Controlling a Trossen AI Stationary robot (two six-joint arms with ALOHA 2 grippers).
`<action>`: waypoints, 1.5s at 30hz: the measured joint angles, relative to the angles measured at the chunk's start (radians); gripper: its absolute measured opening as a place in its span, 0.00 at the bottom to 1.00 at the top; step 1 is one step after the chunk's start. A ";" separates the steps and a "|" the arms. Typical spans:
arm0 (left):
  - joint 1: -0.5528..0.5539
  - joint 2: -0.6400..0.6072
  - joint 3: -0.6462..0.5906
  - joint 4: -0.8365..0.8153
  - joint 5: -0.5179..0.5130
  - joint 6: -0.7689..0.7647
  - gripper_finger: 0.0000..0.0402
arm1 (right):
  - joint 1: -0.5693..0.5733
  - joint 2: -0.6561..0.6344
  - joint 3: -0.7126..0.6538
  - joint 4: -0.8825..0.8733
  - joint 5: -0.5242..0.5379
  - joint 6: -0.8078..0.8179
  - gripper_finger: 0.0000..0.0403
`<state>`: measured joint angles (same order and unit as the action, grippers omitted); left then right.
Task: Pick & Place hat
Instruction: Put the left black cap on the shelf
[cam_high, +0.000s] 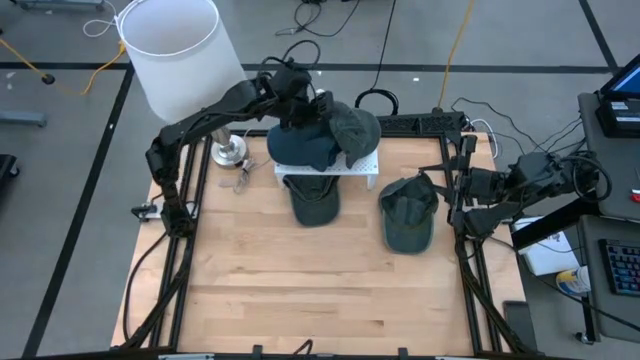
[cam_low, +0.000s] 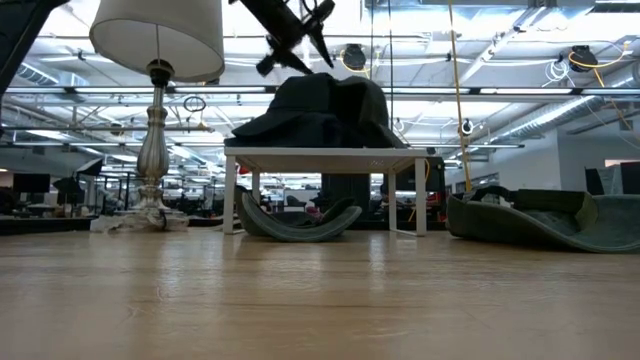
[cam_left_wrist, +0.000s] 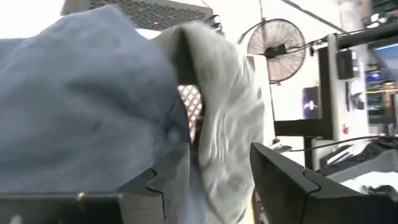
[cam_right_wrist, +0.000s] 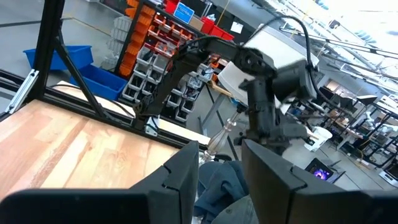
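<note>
A blue hat (cam_high: 303, 148) and a dark grey-green hat (cam_high: 354, 130) lie piled on top of a small white rack (cam_high: 367, 166) at the table's far middle. The low view shows the pile (cam_low: 320, 110) on the rack's top (cam_low: 325, 154). A green hat (cam_high: 314, 200) lies on the table, partly under the rack. Another green hat (cam_high: 408, 216) lies to its right. My left gripper (cam_high: 297, 103) hangs open just above the pile (cam_left_wrist: 205, 155), its fingers on either side of where the two hats meet. My right gripper (cam_high: 455, 187) waits open at the table's right edge.
A lamp with a large white shade (cam_high: 172, 48) stands on its metal base (cam_high: 229, 152) at the far left, close to the left arm and the rack. Cables lie behind the table. The near half of the wooden table (cam_high: 320, 300) shows bare wood.
</note>
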<state>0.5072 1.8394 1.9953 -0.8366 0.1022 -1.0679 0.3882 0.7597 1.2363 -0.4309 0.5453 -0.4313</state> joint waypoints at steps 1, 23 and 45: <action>-0.004 -0.010 0.000 -0.011 -0.013 0.001 0.43 | 0.000 0.000 0.000 0.000 0.000 0.000 0.29; -0.171 -0.056 0.000 0.267 -0.223 0.154 0.43 | -0.416 0.206 0.000 -0.031 0.131 0.268 0.25; -0.168 -0.056 0.000 0.341 -0.024 0.278 0.43 | -1.234 0.531 0.000 0.023 -0.732 0.712 0.22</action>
<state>0.3387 1.7832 1.9957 -0.4961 0.0783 -0.7903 -0.8458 1.2909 1.2358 -0.4081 -0.1869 0.2807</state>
